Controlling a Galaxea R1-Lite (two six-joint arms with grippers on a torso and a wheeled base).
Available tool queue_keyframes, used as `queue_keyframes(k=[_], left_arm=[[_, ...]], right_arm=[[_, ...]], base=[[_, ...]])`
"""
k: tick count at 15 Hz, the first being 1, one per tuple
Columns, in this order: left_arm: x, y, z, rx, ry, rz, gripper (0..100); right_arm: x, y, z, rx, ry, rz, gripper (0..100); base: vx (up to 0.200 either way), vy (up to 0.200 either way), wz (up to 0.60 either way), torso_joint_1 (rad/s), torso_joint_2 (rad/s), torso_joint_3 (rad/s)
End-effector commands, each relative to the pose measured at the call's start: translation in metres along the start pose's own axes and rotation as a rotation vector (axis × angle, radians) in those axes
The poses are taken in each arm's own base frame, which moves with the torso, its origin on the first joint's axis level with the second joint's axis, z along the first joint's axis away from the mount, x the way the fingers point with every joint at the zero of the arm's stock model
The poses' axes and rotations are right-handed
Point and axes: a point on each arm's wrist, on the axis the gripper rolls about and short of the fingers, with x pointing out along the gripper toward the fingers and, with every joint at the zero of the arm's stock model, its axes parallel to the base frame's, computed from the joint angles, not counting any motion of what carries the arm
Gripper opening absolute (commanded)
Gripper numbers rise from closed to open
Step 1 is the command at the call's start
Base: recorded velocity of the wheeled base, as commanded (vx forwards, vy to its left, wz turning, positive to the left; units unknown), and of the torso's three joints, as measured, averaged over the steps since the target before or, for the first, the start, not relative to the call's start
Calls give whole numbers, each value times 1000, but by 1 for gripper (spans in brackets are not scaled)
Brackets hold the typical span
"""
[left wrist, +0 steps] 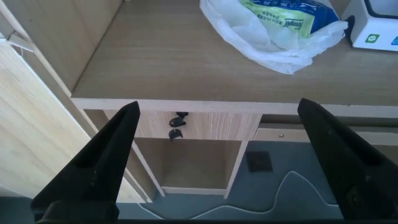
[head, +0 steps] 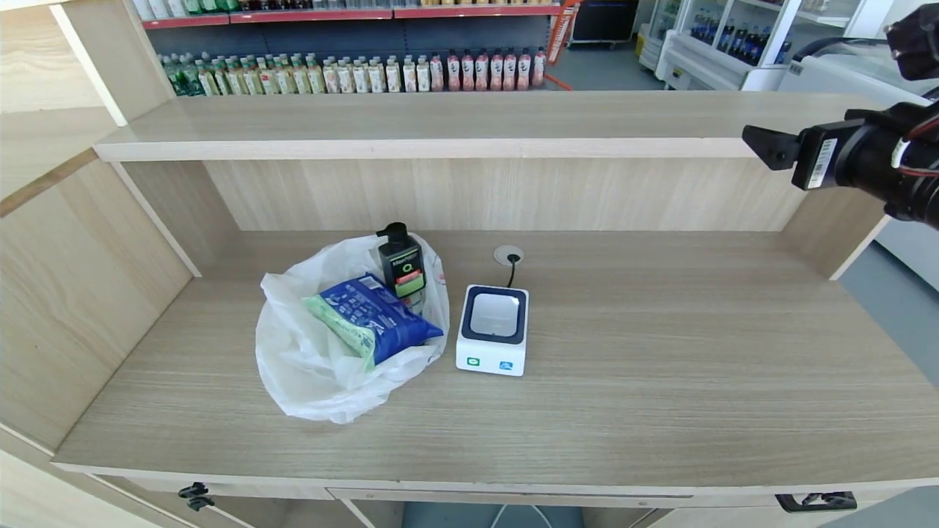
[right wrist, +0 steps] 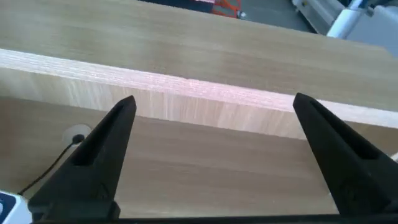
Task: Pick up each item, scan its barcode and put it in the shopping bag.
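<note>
While bag (head: pixel 293 367) holds bottle (head: pixel 401 264), pack (head: pixel 378 315) (wipes?), L gripper (left wrist: pixel 219 104), R gripper (right wrist: pixel 214 98) splayed.

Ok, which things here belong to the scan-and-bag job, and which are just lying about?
Part of the job:
shopping bag
blue and green packet, lying in it
black pump bottle, standing in it
barcode scanner, beside the bag

Just there:
cable port in the counter, behind the scanner
drink bottles in the shop beyond
glass-door coolers
</note>
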Motion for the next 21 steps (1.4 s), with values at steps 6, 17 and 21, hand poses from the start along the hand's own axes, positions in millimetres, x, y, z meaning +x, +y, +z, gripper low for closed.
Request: queue_keyframes(k=[6, 17, 21], left_arm=[[0, 0, 0, 0, 0, 0, 100], [0, 0, 0, 0, -2, 0, 100], [0, 0, 0, 0, -2, 0, 100]], right_arm=[[-119, -53, -43, 119, 354, -344, 100], [-274, -21, -168, 80, 209, -300, 100], [-298, -14, -189, 151, 226, -239, 100]], base=[[0, 0, 0, 0, 0, 0], [0, 0, 0, 0, 0, 0], [0, 0, 0, 0, 0, 0]])
